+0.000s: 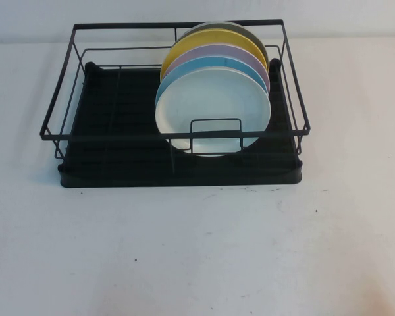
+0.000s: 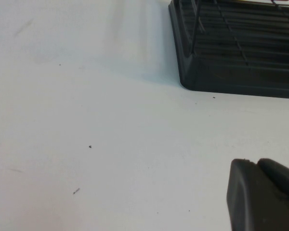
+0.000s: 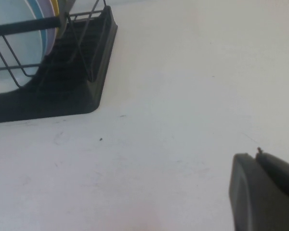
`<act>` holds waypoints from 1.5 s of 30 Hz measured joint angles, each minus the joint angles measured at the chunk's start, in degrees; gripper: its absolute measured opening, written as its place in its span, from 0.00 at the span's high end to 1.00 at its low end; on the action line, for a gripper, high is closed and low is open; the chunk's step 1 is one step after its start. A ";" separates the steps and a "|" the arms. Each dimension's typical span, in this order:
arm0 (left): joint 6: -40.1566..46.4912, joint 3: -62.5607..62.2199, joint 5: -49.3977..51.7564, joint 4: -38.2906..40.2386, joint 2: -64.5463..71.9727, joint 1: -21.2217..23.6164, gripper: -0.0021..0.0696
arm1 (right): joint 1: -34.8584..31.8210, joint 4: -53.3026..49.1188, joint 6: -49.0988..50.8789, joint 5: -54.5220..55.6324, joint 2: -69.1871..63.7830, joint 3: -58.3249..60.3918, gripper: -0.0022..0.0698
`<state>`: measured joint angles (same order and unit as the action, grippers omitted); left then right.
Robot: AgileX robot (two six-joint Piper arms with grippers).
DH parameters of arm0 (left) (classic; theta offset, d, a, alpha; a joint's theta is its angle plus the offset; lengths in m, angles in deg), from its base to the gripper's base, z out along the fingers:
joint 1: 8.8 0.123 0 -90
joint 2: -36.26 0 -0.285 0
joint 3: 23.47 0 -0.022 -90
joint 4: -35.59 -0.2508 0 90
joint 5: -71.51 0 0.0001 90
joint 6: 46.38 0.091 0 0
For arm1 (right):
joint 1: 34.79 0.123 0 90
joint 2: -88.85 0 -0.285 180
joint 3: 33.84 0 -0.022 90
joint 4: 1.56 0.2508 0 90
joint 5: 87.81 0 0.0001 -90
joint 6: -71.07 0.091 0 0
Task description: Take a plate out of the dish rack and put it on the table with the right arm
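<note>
From my station I judge the task not yet begun. The white plate (image 1: 214, 108) stands on edge at the front of a row of plates inside the dish rack (image 1: 118, 141), on the rack's right half, its face turned toward the robot. A small wire loop on the rack's front rail crosses its lower part. Nothing lies on the table (image 1: 197, 250) in front of the rack, so lifting, carrying and setting down are all left to do.

Neither arm shows in the high view. The right gripper (image 3: 265, 192) appears only as a dark corner in its own wrist view, low over bare table, well apart from the rack's near right corner; it is closed and empty. The left gripper (image 2: 262, 195) shows the same way in the left wrist view, over table off the rack's near left corner, and it is closed and empty too.

Behind the white plate stand, in order, a light blue plate (image 1: 184, 68), a lilac plate (image 1: 204, 52), a yellow plate (image 1: 184, 45) and a dark greenish one (image 1: 217, 26) at the back, packed closely. In my judgement the obstacles are the front rail with its loop and the light blue neighbour just behind. The plate will likely have to come up and over the upper rail.
</note>
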<state>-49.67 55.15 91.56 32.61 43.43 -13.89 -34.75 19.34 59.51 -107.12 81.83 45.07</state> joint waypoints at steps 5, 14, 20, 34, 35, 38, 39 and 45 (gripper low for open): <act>0.00 0.00 0.00 0.00 0.00 0.00 0.98 | 0.00 4.67 0.00 2.26 0.00 0.00 1.00; 0.00 0.00 0.00 0.00 0.00 0.00 0.98 | 0.00 29.00 0.00 8.69 0.00 0.00 1.00; 0.00 0.00 0.00 0.00 0.00 0.00 0.98 | 0.00 37.03 0.00 10.03 0.00 0.00 1.00; 0.00 0.00 0.00 0.00 0.00 0.00 0.98 | 0.00 28.20 -5.87 -8.62 -29.42 -20.43 1.00; 0.00 0.00 0.00 0.00 0.00 0.00 0.98 | 0.00 28.20 -7.90 -9.47 -32.72 -22.46 1.00; 0.00 0.00 0.00 0.00 0.00 0.00 0.98 | 0.00 29.13 -14.57 -10.66 -41.38 -28.20 1.00; 0.00 0.00 0.00 0.00 0.00 0.00 0.98 | 0.00 29.87 -16.59 -10.91 -43.66 -29.89 1.00; 0.00 0.00 0.00 0.00 0.00 0.00 0.98 | 0.00 37.83 -29.07 -14.22 -58.49 -42.06 1.00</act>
<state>-49.67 55.15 91.56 32.61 43.43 -13.89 -34.75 57.17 30.44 -121.33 23.35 3.01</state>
